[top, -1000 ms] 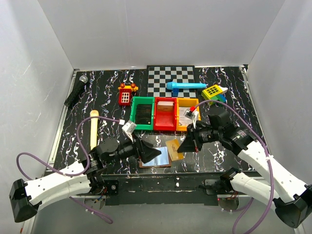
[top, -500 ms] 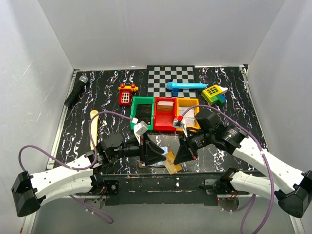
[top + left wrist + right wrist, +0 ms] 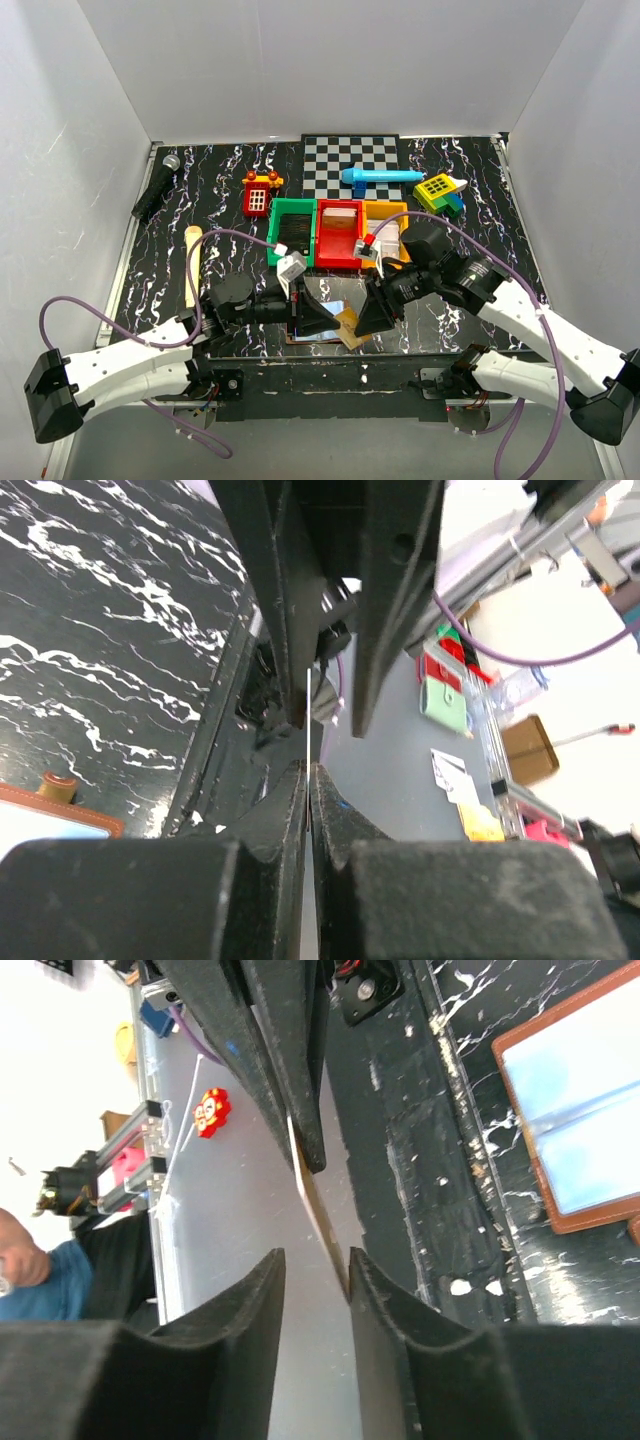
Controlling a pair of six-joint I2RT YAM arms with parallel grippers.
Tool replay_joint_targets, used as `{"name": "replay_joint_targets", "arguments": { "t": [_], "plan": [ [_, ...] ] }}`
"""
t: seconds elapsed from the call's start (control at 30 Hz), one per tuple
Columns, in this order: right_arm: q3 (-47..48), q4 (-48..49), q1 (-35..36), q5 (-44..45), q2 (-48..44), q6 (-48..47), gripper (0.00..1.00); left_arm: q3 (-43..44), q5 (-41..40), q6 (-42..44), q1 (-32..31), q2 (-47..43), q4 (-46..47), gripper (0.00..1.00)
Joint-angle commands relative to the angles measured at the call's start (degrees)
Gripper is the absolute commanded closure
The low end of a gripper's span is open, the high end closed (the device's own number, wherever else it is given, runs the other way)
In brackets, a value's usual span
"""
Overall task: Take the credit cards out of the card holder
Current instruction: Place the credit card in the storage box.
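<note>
The card holder [image 3: 338, 292] lies open on the black marbled table near the front edge, brown-rimmed with pale blue panels [image 3: 580, 1120]; its corner also shows in the left wrist view [image 3: 50, 815]. Well above it a gold credit card [image 3: 347, 328] hangs between the two grippers. My left gripper [image 3: 335, 322] is shut on the card, which shows edge-on as a thin pale line [image 3: 308, 720] between the pressed jaws [image 3: 309, 770]. My right gripper [image 3: 362, 325] is open round the card's other end [image 3: 318, 1210], and the card leans against one finger [image 3: 316, 1255].
Green [image 3: 292, 230], red [image 3: 338, 232] and orange [image 3: 385, 225] bins stand in a row behind the card holder. Farther back lie a checkerboard [image 3: 350, 160], a blue toy [image 3: 380, 177], a yellow block [image 3: 438, 190] and a red toy [image 3: 260, 193]. A microphone [image 3: 155, 187] and a wooden stick [image 3: 191, 265] lie at the left.
The right gripper carried the card left toward the left gripper. The left gripper moved in and shut on the card; the right gripper then opened.
</note>
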Motion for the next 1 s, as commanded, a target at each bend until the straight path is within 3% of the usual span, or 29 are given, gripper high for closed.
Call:
{"name": "replay_joint_targets", "arguments": {
  "t": [0.0,0.07,0.13,0.27,0.97],
  "plan": [
    [0.30,8.54,0.46,5.63,-4.54,4.74,0.54,-3.87,-7.32,-3.80,0.16,-4.91,4.99,1.00],
    [-2.86,15.47,0.29,8.18,-7.44,9.92,0.38,-7.30,-9.69,-6.61,0.16,-7.81,8.59,1.00],
    [-5.24,19.97,0.20,9.68,-9.03,13.97,0.31,-8.80,-11.37,-8.64,0.16,-9.32,9.40,1.00],
    [-7.97,25.52,0.28,14.25,-10.79,18.20,0.30,-9.69,-11.90,-10.05,0.08,-10.90,10.01,1.00],
    [-8.94,29.75,0.20,13.29,-9.47,20.67,0.58,-11.01,-12.87,-11.81,0.25,-12.75,12.04,1.00]
  ]
}}
